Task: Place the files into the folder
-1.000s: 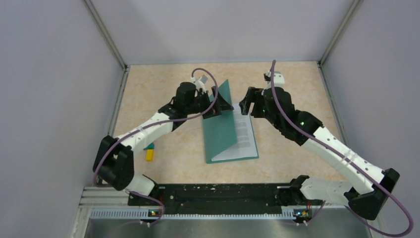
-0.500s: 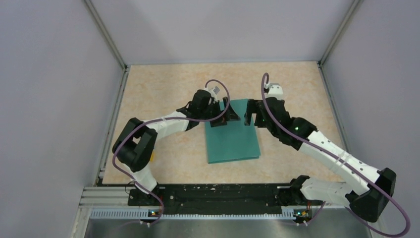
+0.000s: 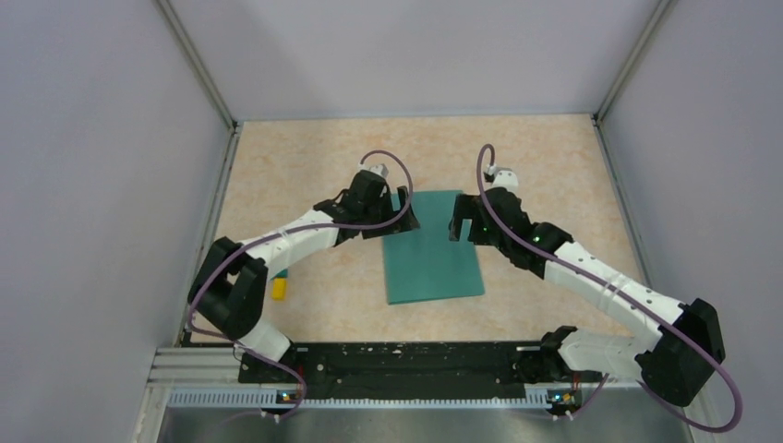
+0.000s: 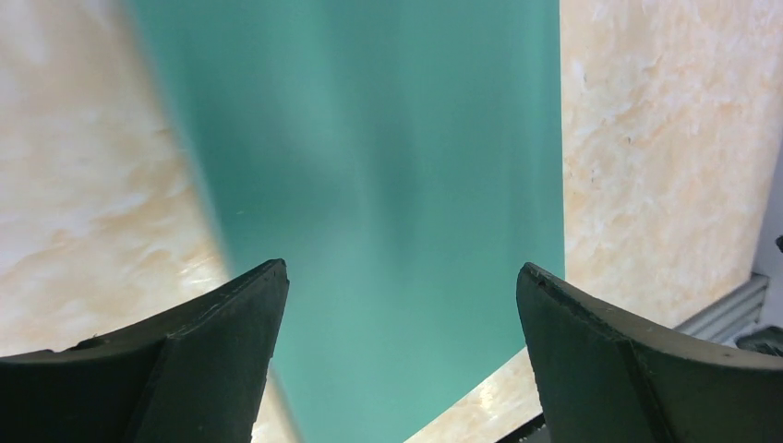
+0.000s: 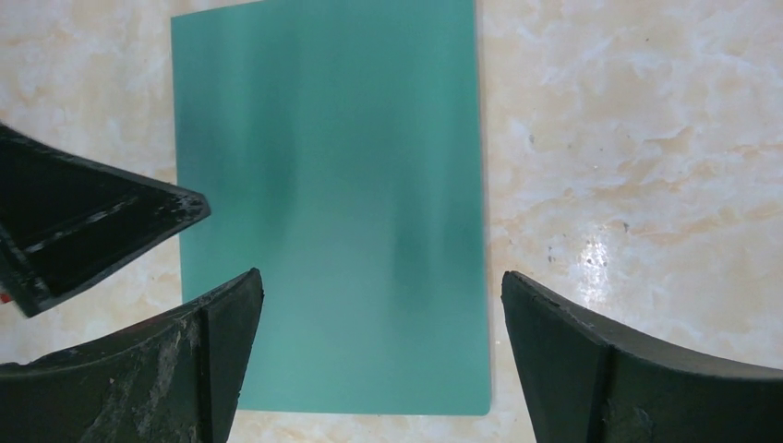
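Note:
The teal-green folder lies shut and flat on the beige table. It also shows in the left wrist view and the right wrist view. The files are hidden; no white sheet shows. My left gripper is open and empty above the folder's far left corner. My right gripper is open and empty above the folder's far right edge. One finger of the left gripper shows at the left in the right wrist view.
A small yellow and teal block lies on the table left of the folder, beside the left arm. Grey walls stand on the left, right and far sides. A black rail runs along the near edge.
The folder's cover, standing up by my left gripper with printed sheets showing, has come down flat and shut. My left gripper has moved lower. My right gripper moved lower, over the folder.

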Robot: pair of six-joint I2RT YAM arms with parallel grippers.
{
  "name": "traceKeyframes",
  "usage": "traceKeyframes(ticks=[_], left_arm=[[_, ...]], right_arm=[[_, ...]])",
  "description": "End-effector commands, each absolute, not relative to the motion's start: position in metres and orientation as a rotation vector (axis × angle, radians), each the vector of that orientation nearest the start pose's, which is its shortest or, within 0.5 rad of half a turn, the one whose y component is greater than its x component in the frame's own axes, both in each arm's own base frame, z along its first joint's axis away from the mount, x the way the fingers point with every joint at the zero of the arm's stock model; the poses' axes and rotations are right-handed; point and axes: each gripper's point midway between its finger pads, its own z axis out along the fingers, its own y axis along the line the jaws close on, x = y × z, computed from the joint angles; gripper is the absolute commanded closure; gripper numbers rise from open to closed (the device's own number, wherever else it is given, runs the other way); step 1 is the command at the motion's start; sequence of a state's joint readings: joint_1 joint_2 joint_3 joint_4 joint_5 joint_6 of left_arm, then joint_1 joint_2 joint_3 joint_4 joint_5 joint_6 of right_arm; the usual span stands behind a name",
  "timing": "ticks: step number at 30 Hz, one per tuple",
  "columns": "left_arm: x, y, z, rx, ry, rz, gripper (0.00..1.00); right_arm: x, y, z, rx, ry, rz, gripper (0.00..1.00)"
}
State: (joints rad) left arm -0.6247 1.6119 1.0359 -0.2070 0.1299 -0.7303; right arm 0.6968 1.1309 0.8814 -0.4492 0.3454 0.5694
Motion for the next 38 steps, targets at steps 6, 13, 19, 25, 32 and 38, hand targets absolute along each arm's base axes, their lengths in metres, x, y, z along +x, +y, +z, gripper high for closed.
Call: traceKeyframes(ticks=[6,13,19,25,32,38], left_arm=[[0.310,-0.228,0.149,-0.070,2.343,-0.510,0.02],[0.298,-0.208,0.186,-0.065,2.261,-0.487,0.02],[0.296,-0.195,0.194,-0.086,2.236,-0.441,0.02],[0.295,-0.188,0.191,-0.126,2.244,-0.400,0.02],[0.294,-0.188,0.187,-0.122,2.260,-0.399,0.02],[0.294,-0.189,0.187,-0.126,2.259,-0.402,0.02]], right_arm=[[0.289,0.184,0.173,0.144,2.174,0.366,0.01],[0.289,0.171,0.194,0.214,2.094,0.361,0.01],[0.286,0.164,0.207,0.220,2.062,0.353,0.01],[0.284,0.161,0.205,0.224,2.062,0.352,0.01],[0.284,0.162,0.205,0.216,2.062,0.352,0.01],[0.284,0.164,0.204,0.212,2.065,0.360,0.01]])
